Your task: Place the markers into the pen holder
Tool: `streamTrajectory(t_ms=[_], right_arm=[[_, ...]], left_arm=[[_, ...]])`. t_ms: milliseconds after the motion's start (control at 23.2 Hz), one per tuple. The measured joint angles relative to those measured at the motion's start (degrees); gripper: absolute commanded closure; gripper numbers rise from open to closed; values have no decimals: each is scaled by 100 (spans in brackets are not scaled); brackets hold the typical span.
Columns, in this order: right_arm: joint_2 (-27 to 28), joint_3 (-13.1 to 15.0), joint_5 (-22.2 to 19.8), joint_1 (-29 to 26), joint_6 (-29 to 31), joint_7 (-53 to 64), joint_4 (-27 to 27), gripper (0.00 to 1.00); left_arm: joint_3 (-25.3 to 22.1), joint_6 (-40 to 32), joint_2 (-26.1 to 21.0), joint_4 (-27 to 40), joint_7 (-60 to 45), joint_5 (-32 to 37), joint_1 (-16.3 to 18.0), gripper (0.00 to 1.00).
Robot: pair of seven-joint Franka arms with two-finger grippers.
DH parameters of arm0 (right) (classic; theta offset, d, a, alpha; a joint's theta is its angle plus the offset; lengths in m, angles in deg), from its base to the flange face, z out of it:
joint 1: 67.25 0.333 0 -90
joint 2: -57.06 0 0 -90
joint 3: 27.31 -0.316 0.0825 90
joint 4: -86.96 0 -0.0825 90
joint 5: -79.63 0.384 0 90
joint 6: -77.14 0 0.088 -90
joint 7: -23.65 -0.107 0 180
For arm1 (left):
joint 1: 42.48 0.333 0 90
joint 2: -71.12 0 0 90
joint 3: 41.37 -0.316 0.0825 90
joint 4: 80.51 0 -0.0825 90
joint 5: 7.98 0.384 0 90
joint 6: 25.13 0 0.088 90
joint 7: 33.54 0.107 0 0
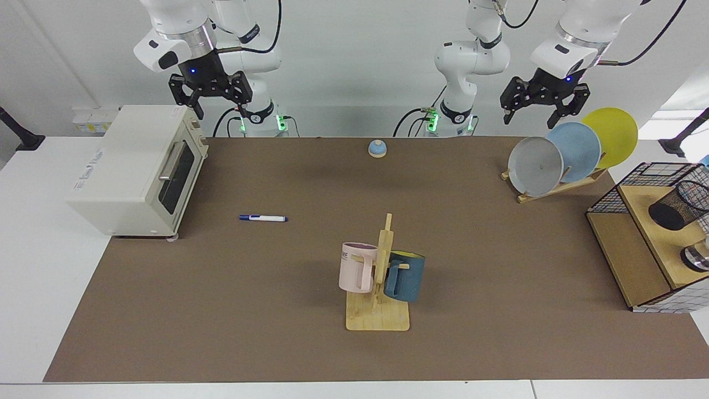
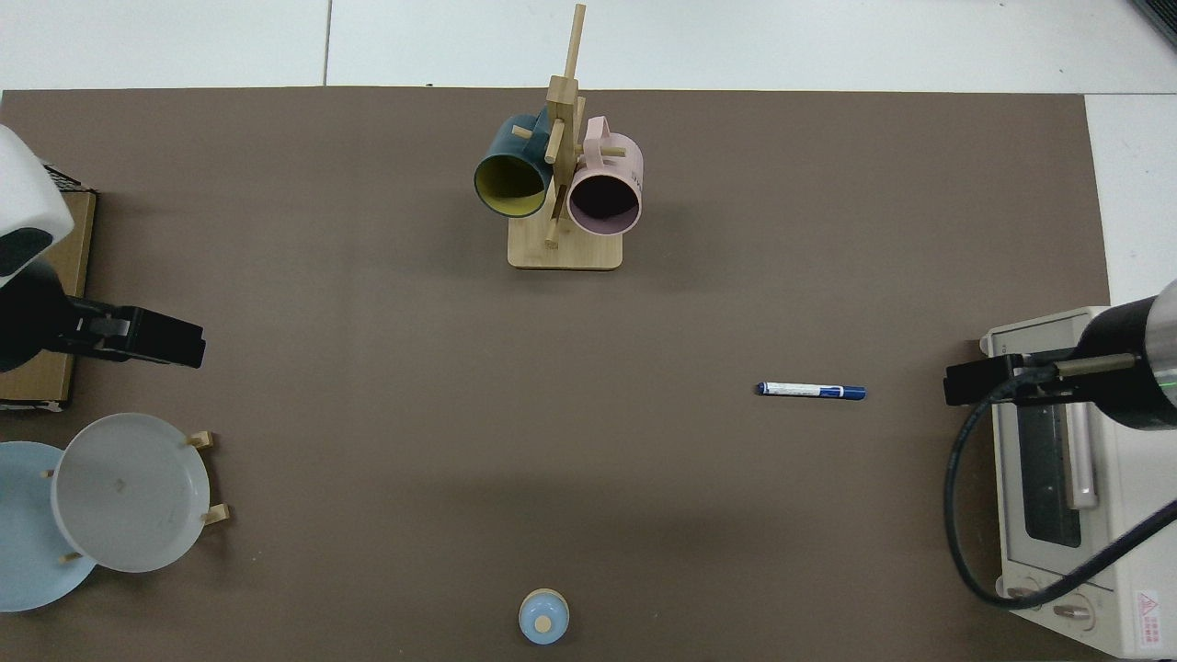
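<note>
The tabletop (image 1: 498, 343) is carrying a toaster oven (image 1: 130, 169) at 9 o'clock of the facing view, a plate rack (image 1: 559, 185) at 2 o'clock and a mug tree (image 1: 382, 277) near the centre, so the open mat is giving both arms room to reach. The pen holder (image 1: 676, 206) is sitting at 3 o'clock on a wooden shelf (image 1: 653, 244), well apart from the marker (image 1: 263, 218), which is lying flat toward 9 o'clock near the oven. The right gripper (image 1: 209, 106) is hanging high above the oven's back edge, fingers spread and empty, probably best placed for the pickup. The left gripper (image 1: 534, 113) is waiting above the plates, likewise spread and empty.
</note>
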Motion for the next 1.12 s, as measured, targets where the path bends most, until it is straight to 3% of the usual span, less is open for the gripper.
streamTrajectory(t_ms=[302,689,948,1120], right_arm=[[-9,10,0,-20,573,-1057,433,0],[17,36,7,-317,1284,-3473,1321,0],[52,28,395,-321,1758,-4747,1978,0],[57,32,439,-347,2439,-5504,2464,0]], left_arm=[[3,-2,0,0,0,0,0,0],[2,-2,0,2,0,0,0,0],[-9,-3,0,8,0,0,0,0],[-16,-4,0,8,0,0,0,0]])
